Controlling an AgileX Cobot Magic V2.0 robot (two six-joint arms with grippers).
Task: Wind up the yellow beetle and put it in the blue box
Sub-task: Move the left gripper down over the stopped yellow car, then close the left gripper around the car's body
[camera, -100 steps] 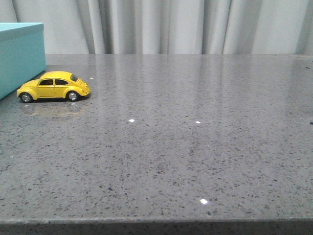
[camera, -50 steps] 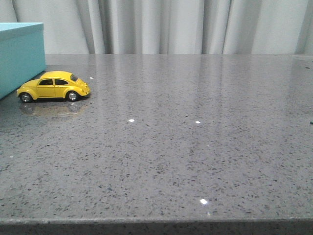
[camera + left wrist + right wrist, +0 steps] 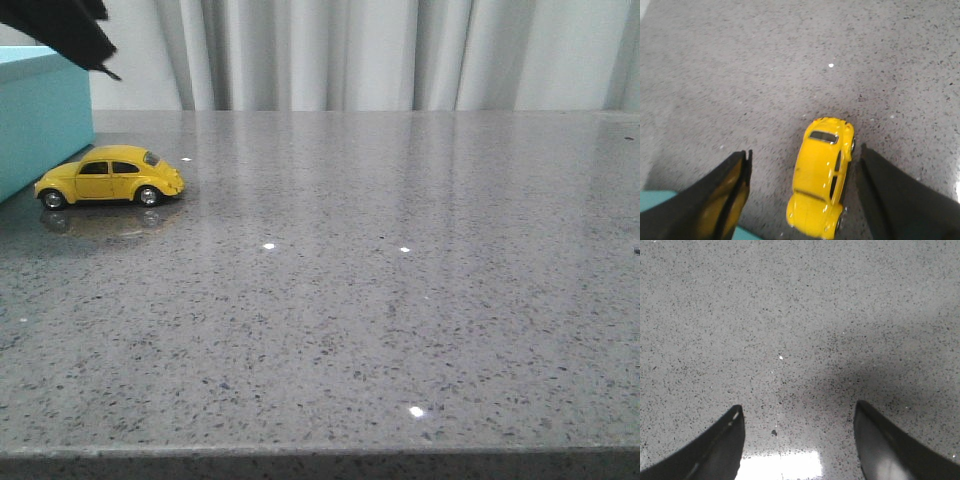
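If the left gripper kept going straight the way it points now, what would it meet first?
Probably the yellow beetle: the left gripper is open and the car lies between its fingers, nearer the right one. The height above it is unclear.

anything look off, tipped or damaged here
Nothing stands out. The yellow beetle sits upright on all its wheels on the table, beside the blue box, with no visible damage. The left gripper is open above it.
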